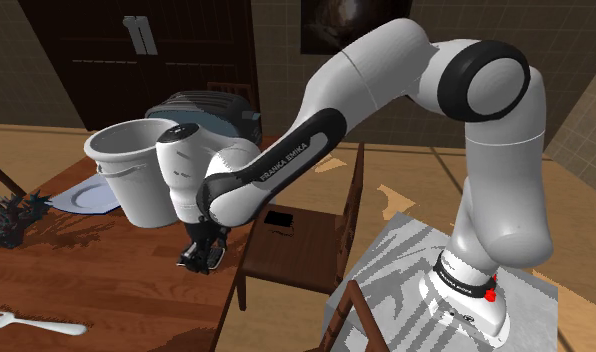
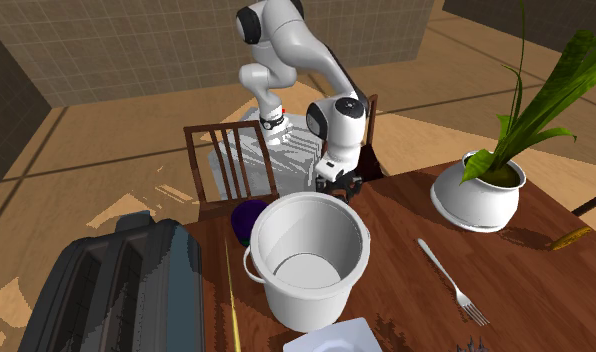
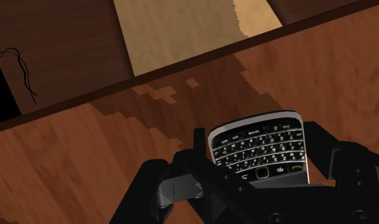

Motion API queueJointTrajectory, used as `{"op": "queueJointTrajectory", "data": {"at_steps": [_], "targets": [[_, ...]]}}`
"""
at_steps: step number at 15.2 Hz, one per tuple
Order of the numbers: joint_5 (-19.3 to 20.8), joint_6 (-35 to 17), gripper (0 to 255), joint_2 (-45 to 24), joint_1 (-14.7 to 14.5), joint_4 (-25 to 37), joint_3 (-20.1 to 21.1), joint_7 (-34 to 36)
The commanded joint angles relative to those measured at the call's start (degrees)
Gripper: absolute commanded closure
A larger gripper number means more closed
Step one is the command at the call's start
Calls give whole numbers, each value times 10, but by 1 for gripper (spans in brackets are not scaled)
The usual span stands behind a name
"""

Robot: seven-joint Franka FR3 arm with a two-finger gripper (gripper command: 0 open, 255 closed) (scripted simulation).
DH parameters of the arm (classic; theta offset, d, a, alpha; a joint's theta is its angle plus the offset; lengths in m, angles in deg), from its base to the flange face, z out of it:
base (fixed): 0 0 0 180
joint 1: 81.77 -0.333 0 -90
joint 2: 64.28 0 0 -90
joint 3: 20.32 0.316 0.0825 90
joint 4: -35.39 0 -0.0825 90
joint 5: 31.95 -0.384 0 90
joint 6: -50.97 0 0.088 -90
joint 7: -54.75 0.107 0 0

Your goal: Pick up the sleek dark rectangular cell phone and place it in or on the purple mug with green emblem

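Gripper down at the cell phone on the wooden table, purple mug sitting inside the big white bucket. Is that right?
Not quite: the purple mug stands outside the white bucket, beside it, as the second exterior view shows; the bucket is empty. The gripper is down at the cell phone on the wooden table, as you say.

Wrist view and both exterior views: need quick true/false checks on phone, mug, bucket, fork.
1. The gripper is open around the phone. True.
2. The phone is in the mug. False: it is between the fingers by the table's edge, and the purple mug stands beside the bucket.
3. The bucket stands upright on the table. True.
4. The fork lies inside the bucket. False: it lies on the table, apart from the bucket.
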Motion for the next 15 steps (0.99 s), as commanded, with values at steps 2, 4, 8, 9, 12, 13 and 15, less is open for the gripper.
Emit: {"op": "queueJointTrajectory", "data": {"at_steps": [2, 4, 8, 9, 12, 13, 15], "targets": [[-5, 17, 255, 10, 1, 7, 2, -3], [-8, 30, 255, 17, 2, 14, 4, -5], [-15, 56, 255, 30, 4, 28, 6, -9], [-16, 63, 255, 33, 4, 32, 7, -10], [-20, 83, 255, 42, 5, 44, 8, -12], [-22, 90, 255, 44, 6, 49, 9, -13], [-24, 103, 255, 49, 6, 58, 10, -15]]}}
